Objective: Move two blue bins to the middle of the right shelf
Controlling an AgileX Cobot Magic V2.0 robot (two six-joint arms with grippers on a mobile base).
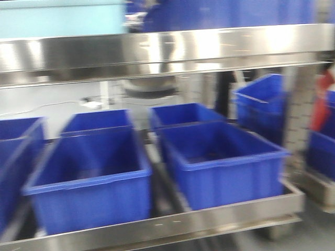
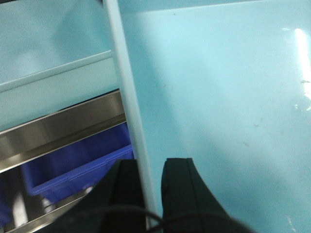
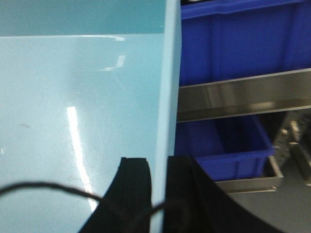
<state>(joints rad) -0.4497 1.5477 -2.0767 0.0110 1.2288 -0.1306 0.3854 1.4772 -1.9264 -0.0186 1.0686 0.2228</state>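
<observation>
Left tool (image 2: 149,167): I see it pinching the pale blue bin (image 2: 218,97) wall.
Right tool (image 3: 157,165): pinching the opposite wall.
Bin position: above the steel rail (image 1: 167,49).
Lower shelf (image 1: 157,227): dark blue bins (image 1: 89,178).
Floor (image 1: 52,99): pale grey.

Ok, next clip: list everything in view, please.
pale blue bin: one certain, sky blue, above the upper rail, held at opposite walls
dark blue bins: at least seven, royal blue, mostly lower level
steel rails: two, silver, upper and lower shelf fronts
white item: one, floor behind, blurred
red shape: one, right edge, blurred
left gripper: one, black, clamped astride the bin's wall
right gripper: one, black, clamped likewise
</observation>
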